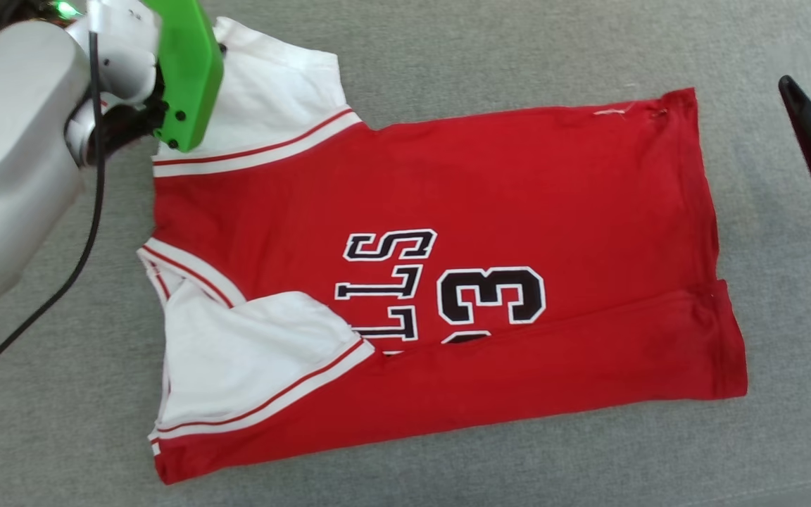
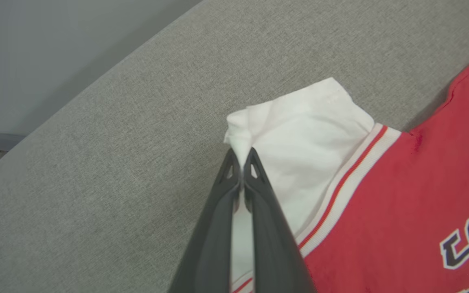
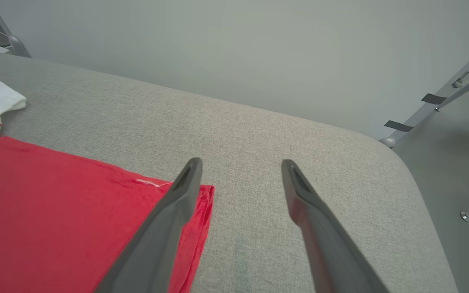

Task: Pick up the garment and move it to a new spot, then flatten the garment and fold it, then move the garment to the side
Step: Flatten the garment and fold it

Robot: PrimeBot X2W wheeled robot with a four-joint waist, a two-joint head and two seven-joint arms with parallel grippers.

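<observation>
A red jersey (image 1: 448, 232) with black lettering and a number 3 lies spread on a grey fabric surface (image 1: 448, 465). The left gripper (image 2: 241, 158) is closed, its two dark fingers pinching the outer corner of the white far sleeve (image 2: 307, 134), which bunches up at their tips. The right gripper (image 3: 241, 162) is spread wide and holds nothing; bare grey fabric shows between its fingers, and the jersey's hem corner (image 3: 202, 199) lies beside one finger. The near long edge, with the near sleeve (image 1: 250, 345), appears folded over the lettering already. Folding looks partly done; the far side, the final folds and the move aside seem left.
</observation>
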